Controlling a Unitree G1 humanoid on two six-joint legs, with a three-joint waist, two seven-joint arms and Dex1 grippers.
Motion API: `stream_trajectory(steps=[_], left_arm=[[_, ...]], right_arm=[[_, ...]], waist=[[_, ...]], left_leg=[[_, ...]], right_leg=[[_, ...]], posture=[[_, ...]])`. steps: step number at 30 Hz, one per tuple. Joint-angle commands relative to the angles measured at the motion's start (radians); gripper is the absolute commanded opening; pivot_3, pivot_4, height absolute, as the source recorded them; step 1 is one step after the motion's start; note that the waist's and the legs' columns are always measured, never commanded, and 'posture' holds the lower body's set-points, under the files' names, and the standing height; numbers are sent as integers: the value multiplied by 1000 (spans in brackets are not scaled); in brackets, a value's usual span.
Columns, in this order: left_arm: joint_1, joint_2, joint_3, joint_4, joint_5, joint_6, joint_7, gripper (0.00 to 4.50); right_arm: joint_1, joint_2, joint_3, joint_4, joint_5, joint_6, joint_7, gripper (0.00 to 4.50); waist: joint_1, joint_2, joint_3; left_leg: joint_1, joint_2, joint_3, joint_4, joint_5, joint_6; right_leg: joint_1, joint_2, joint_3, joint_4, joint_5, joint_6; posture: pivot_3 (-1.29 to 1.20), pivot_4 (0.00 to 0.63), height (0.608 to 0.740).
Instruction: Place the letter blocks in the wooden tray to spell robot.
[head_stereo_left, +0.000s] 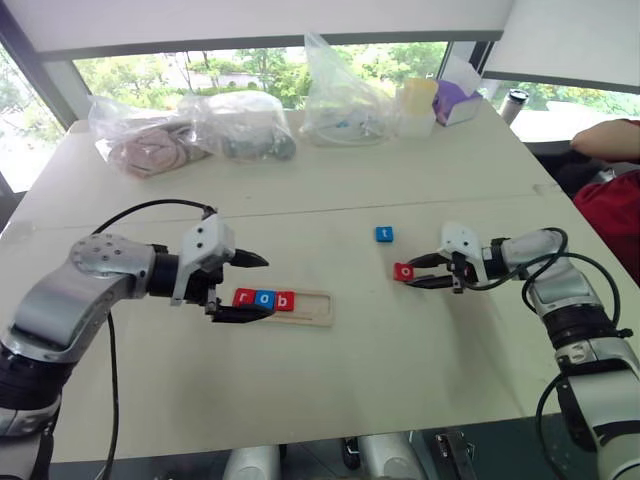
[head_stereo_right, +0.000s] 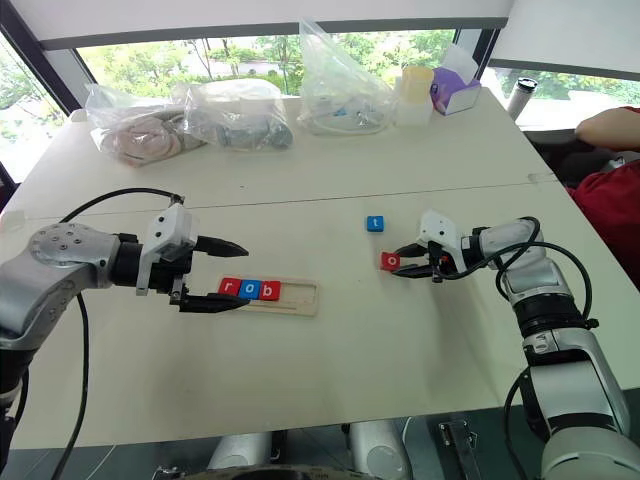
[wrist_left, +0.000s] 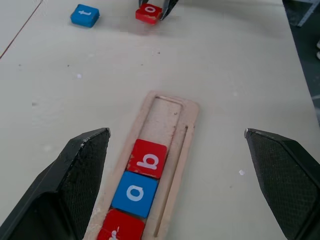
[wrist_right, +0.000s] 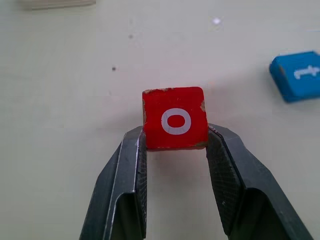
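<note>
The right gripper (wrist_right: 175, 145), fingers clamped on only the near edge of the red o block (wrist_right: 174, 118), risks dropping it before the wooden tray (head_stereo_left: 318, 308), where the left gripper (head_stereo_left: 250, 286) hovers with fingers apart

Red "r" block (head_stereo_left: 244, 297), blue "o" block (head_stereo_left: 264, 298), red "b" block (head_stereo_left: 285, 300) in pale wooden tray (head_stereo_left: 315, 308); red "o" block (wrist_right: 174, 118) in right gripper, blue "t" block (head_stereo_left: 384, 234) on cream table (head_stereo_left: 400, 360).

Bare table (head_stereo_left: 420, 350) between tray (head_stereo_left: 318, 310) and blue block (head_stereo_left: 384, 234).

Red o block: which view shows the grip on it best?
Right wrist view: the red o block sits close up, pinched between the right gripper's fingers. Both eye views show it small; the left wrist view catches it at the frame edge.
</note>
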Motion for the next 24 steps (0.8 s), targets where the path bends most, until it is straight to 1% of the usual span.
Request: stream_trajectory(steps=[1,4,7,11,14,17,24], left_arm=[[75,85,56,38,67,-60,-22,4500],[120,103,88,32,64,-64,-22,4500],[146,105,112,19,58,-58,-12,4500],[180,90,135,-8,54,-43,24,4500],[199,79,144,-32,43,-29,47,4500],[209,66,151,-52,34,-15,67,4500],[209,39,151,-79,21,12,107,4500]], right_arm=[[20,121,58,-467,3,297,-189,1165],[19,172,124,-582,-40,416,-258,1165],[-3,212,172,-643,-44,553,-310,1165],[-17,247,247,-754,-20,711,-329,1165],[-9,234,304,-814,-19,747,-320,1165],[-14,228,341,-827,-27,765,-328,1165],[-22,227,385,-829,-33,790,-352,1165]], waist=[[-19,0,0],[-11,1,0],[5,0,0],[5,0,0],[4,0,0],[3,0,0],[-1,0,0]], left_leg=[[1,2,1,-2,0,0],[-1,3,-3,-2,0,0],[-2,2,-3,-2,0,0],[-4,1,-1,0,0,0],[-4,1,-1,-1,0,0],[-4,1,-2,-1,0,0],[-3,1,-2,-1,0,0]], right_leg=[[-1,1,2,1,0,-1],[-4,1,-1,3,-2,-3],[-3,1,-3,2,-3,-6],[-3,-2,-1,0,-4,-6],[-4,-2,-1,0,-4,-5],[-4,-1,-2,0,-4,-5],[-4,0,-2,0,-4,-5]], posture=[[0,150,740],[0,150,740],[0,150,740],[0,150,740],[0,150,740],[0,150,740],[0,150,740]])
